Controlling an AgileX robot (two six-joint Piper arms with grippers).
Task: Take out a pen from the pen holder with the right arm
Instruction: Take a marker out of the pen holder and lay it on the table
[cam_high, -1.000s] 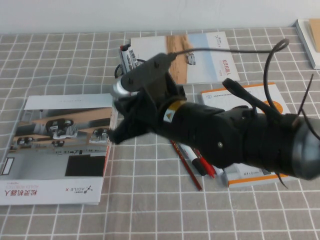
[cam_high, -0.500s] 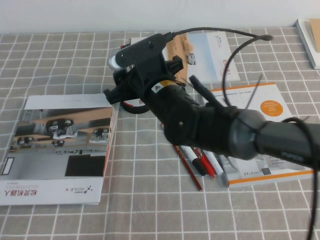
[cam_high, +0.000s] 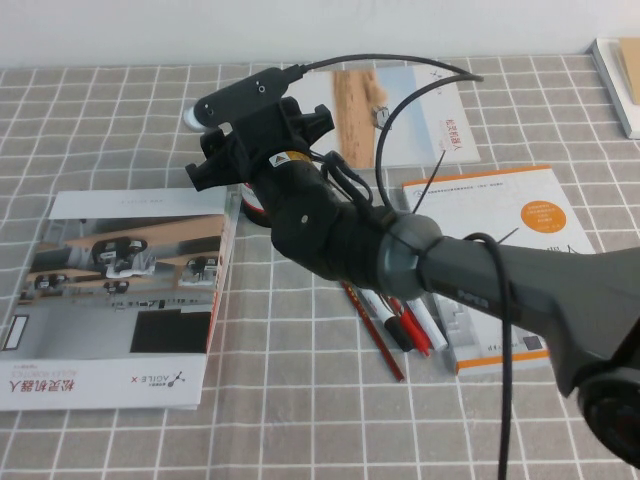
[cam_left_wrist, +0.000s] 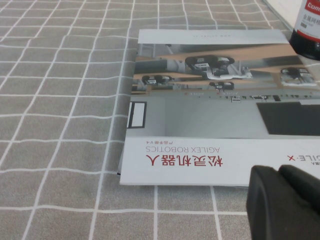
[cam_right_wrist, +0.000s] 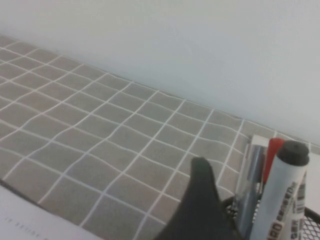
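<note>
Overhead and wrist-camera views of a table under a grey checked cloth (cam_high: 120, 440). At the far left, out of the overhead shot, the left pincer (cam_left_wrist: 280, 181) hangs low over the near edge of a large brochure (cam_high: 120, 290) with its tips pressed together and nothing in them. It looks parked there to keep clear of the work. The brochure lies flat and takes up the left of the table. Just past its far right corner, the right arm reaches diagonally in from the lower right. The right pincer (cam_high: 258, 150) is poised above the pen holder (cam_right_wrist: 311, 220), a black mesh cup that the wrist almost wholly hides from above. This pincer is spread wide and empty, which suits a drop onto a pen from above. In its own camera, one dark finger (cam_right_wrist: 200, 200) shows. Close beside it stand a silvery pen (cam_right_wrist: 250, 175), a red pen (cam_right_wrist: 273, 149) and a white marker (cam_right_wrist: 280, 200) with a black cap. All three are upright in the holder with their tops free to grab. They sit to one side of that finger, between the pincer's open fingers. Further right, loose pens (cam_high: 400, 325) lie flat on the cloth against an orange and white booklet (cam_high: 510, 225). A second brochure (cam_high: 415, 110) lies behind.
</note>
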